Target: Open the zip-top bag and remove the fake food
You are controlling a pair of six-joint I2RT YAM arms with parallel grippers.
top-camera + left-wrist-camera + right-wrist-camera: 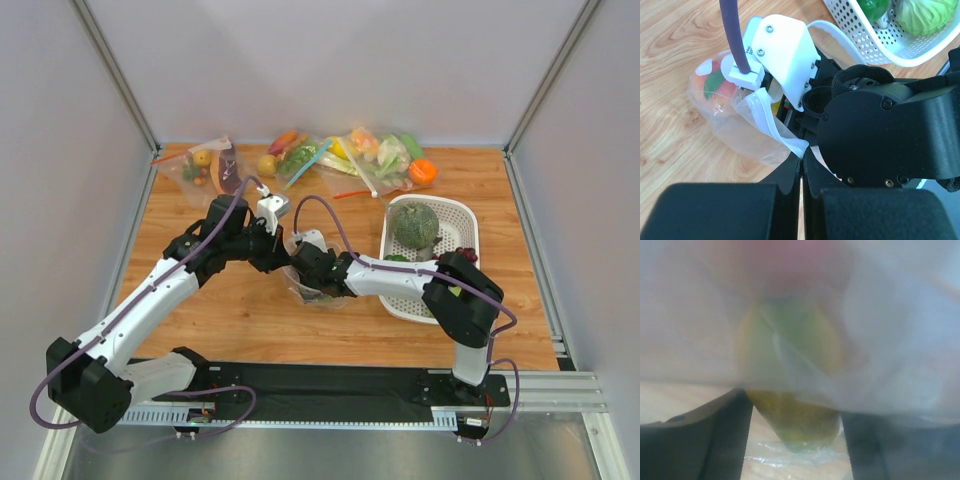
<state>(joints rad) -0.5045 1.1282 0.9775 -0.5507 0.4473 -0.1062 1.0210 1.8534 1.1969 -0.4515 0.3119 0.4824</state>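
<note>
Zip-top bag (318, 292) sits mid-table between the two arms, mouth up and open, just left of the white basket (462, 214).

Left wrist view: bag (732, 127) slumped on the wood, its white rim strip pulled toward me. My left gripper (801, 167) is pinched tight on that rim, jaws together with the strip caught between them. An orange-red piece (722, 94) shows through the film, down low.

Right arm is reaching into the mouth. Right wrist view is mostly fogged plastic. Right gripper (792, 407) has its jaws apart, with the yellow fruit (795, 422) sitting between them. I can't tell whether the pads touch it.

Grey-green ball (415, 226) and other pieces lie in the basket, so I judge several pieces are out and the bag-opening step is finished.

Step in hand: fetching another piece, the yellow one.

Next move, as I read it:
- Close squarely on the fruit and not on loose film.
- Lift straight out through the mouth.
- Left holds the rim taut.

Risk: film bunching between pad and fruit.
</note>
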